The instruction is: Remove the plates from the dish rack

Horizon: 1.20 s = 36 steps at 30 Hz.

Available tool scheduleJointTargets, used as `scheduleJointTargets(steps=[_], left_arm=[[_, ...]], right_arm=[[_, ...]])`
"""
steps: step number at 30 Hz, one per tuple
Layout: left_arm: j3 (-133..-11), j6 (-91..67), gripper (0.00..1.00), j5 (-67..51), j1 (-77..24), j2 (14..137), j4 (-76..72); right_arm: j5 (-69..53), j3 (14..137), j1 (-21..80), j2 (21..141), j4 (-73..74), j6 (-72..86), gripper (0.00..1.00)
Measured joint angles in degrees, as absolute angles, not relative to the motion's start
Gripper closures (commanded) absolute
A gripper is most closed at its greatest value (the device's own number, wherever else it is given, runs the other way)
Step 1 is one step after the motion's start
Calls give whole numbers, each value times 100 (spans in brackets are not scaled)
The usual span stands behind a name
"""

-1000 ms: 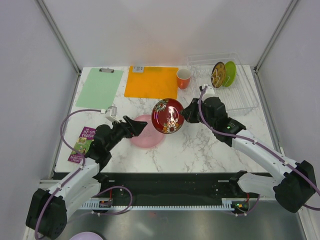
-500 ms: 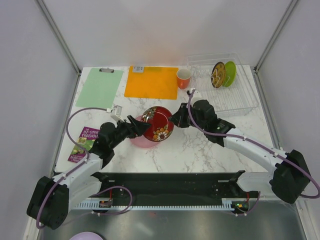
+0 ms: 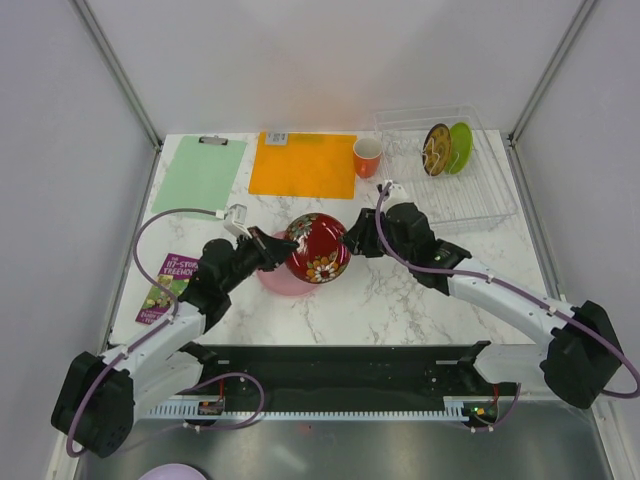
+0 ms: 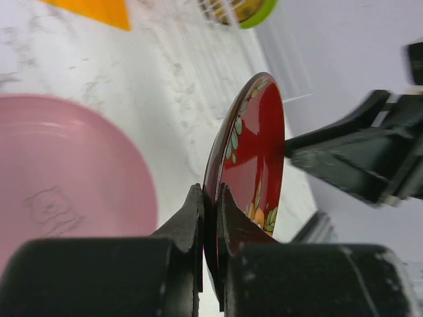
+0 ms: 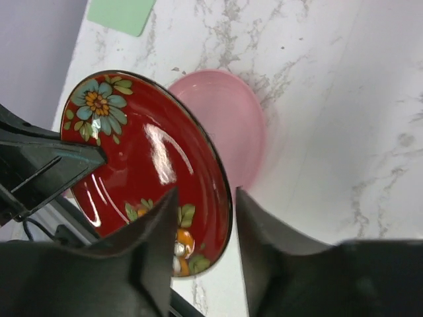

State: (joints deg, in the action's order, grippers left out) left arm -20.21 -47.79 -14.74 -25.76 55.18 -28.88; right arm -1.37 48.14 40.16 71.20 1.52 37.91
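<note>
Dark red floral plate (image 3: 318,248) held clear of the bench (image 3: 400,290), tilted on edge, between both arms.
Writing: the purple booklet (image 3: 165,283) at the left edge shows a word beginning "TREEH"; the rest is too small to read, as is the white label at the top of the orange mat (image 3: 303,165). The pink plate (image 3: 275,282) lies flat on the bench, partly under the red plate, and bears a faint bear-like outline. Left arm reaches in from the left, its pincer (image 4: 210,198) pressed onto the red plate's rim. Right arm reaches in from the right, its pincer (image 5: 205,198) spread, with the opposite rim between the fingers. The yellow-gold plate (image 3: 436,148) and the lime green plate (image 3: 461,146) stand upright in the dish rack (image 3: 480,200) at far right.
</note>
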Motion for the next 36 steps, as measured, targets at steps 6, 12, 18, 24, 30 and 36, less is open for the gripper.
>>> scheduleJointTargets(steps=[6, 12, 18, 24, 30, 36], left_arm=[[-2182, -4034, 98, -454, -2547, 5404, -1284], [-2215, -3719, 98, 71, -2475, 5627, -578], [-2233, -3677, 98, 239, -2324, 5968, -591], [-2250, -3684, 87, -8, -2062, 6442, -1144], [-2364, -3688, 60, -349, -1935, 7238, -1719], [-2359, -3682, 37, -499, -1931, 7583, -1590]], right_arm=[[775, 5054, 4007, 6654, 716, 3391, 35], [1391, 5072, 3828, 6248, 1100, 3087, 34], [1507, 5065, 3728, 6241, 1304, 2956, 35], [1494, 5037, 3658, 6305, 1402, 2858, 35], [1490, 5039, 3575, 6431, 1485, 2740, 34], [1575, 5083, 3459, 6493, 1634, 2582, 32]])
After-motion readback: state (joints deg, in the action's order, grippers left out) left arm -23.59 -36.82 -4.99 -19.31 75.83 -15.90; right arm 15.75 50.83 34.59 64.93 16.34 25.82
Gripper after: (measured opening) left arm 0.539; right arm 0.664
